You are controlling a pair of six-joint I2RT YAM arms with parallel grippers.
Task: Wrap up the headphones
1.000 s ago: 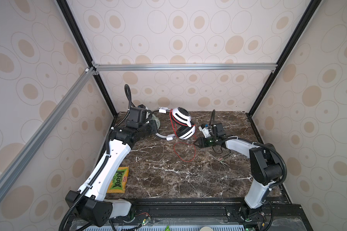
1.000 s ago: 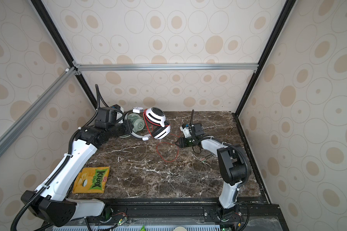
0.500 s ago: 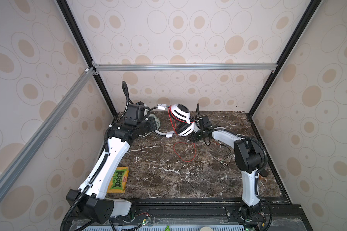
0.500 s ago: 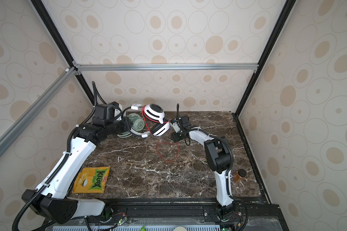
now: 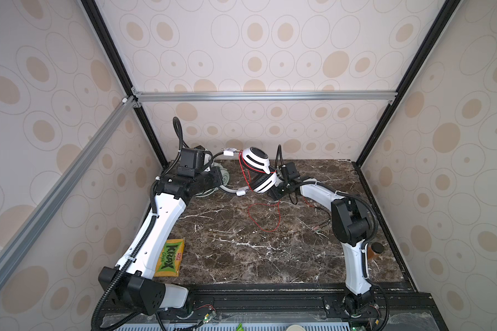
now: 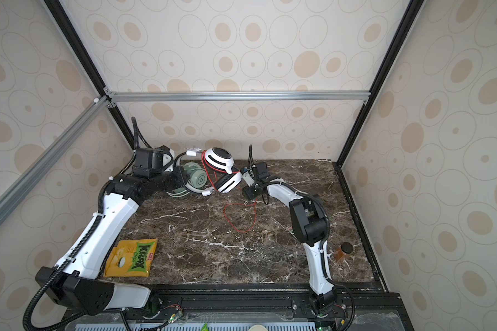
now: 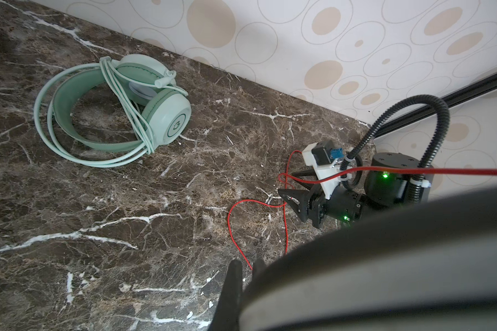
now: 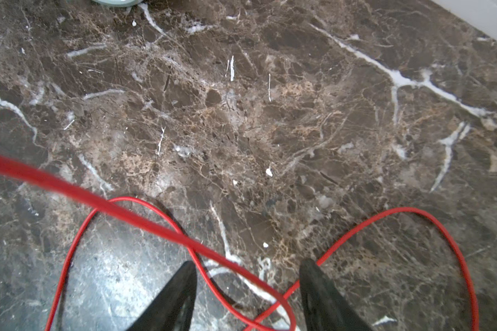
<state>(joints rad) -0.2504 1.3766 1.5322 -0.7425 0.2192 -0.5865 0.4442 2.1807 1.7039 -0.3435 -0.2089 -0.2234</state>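
while the dark marble tabletop (image 5: 241, 252) spread across the cell floor, your left arm (image 5: 161, 223) reached to its far left corner and your right arm (image 5: 353, 220) bent in toward the middle of the far edge. the white-and-black headphones (image 5: 256, 160) hung clear of the marble between them, their grey headband (image 7: 385, 272) pinched in your left gripper (image 7: 247, 262), jaws fully closed. the mint green headphones (image 7: 167, 120) lay flat in the far left corner, pale cord wound around them. a yellow chips packet (image 6: 131, 258) lay front left. the red cord (image 8: 69, 191) looped on the marble and ran between the fingers of your right gripper (image 8: 248, 263), which stood partly open, clamping nothing. a small amber bottle (image 6: 343, 252) stood near the right edge.
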